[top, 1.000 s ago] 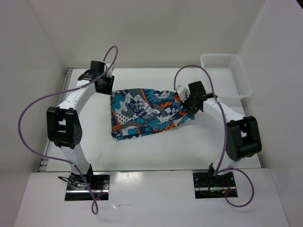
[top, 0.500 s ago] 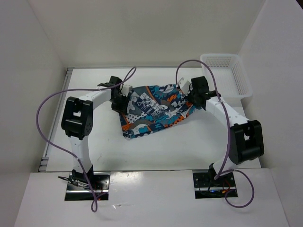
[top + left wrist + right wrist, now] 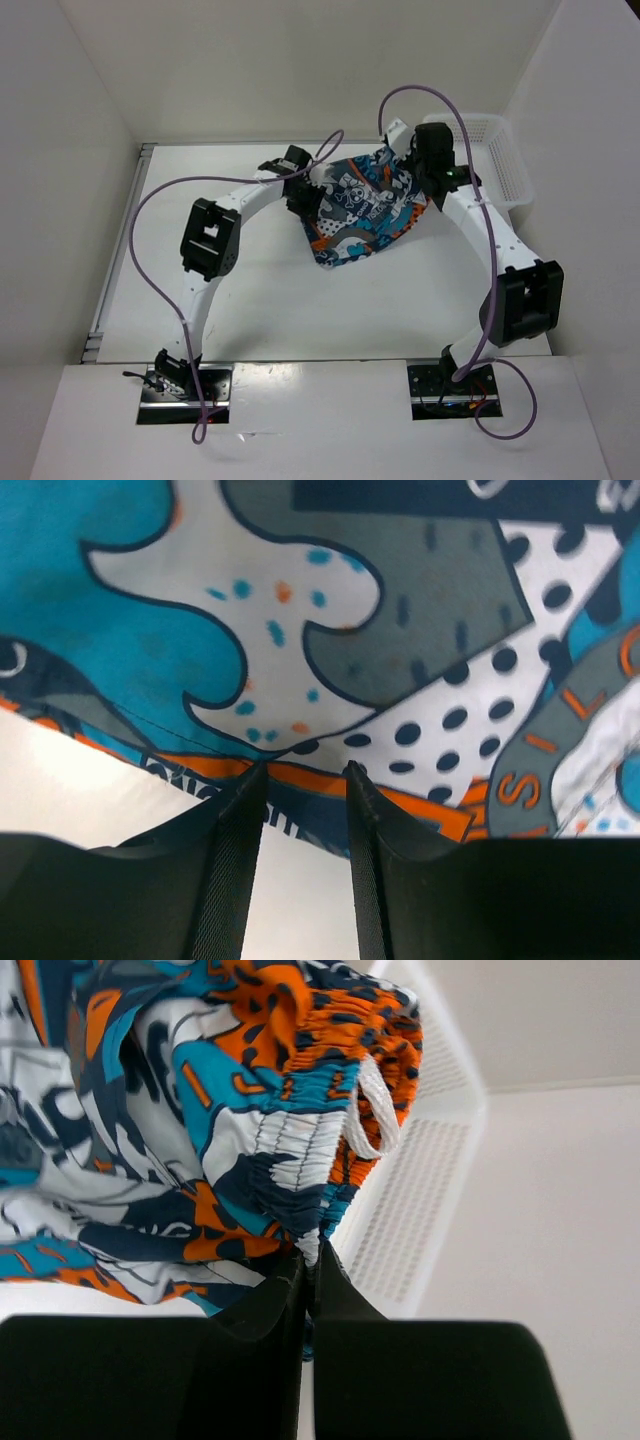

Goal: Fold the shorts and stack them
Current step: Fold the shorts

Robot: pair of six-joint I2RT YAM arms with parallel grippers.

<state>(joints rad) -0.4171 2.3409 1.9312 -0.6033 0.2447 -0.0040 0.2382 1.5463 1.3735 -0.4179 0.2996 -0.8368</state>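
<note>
The shorts (image 3: 362,205), a patchwork of teal, orange, white and black, hang bunched in the back middle of the table, lifted at their right end. My right gripper (image 3: 413,171) is shut on the gathered elastic waistband (image 3: 300,1160), its fingers (image 3: 312,1252) pressed together on the fabric beside a white drawstring loop (image 3: 372,1120). My left gripper (image 3: 303,192) is at the shorts' upper left edge. In the left wrist view its jaws (image 3: 305,772) stand apart, tips at the orange hem of the shorts (image 3: 300,600), with the hem and white table below it showing between the pads.
A white mesh basket (image 3: 503,158) stands at the back right, just beyond the right gripper, and its wall (image 3: 420,1180) shows close behind the held waistband. White walls close in the table (image 3: 250,290) on three sides. Purple cables loop over both arms.
The right gripper has carried the shorts up and toward the back right, near the basket. The left arm has swung right from the back left and reached the shorts' left edge.
</note>
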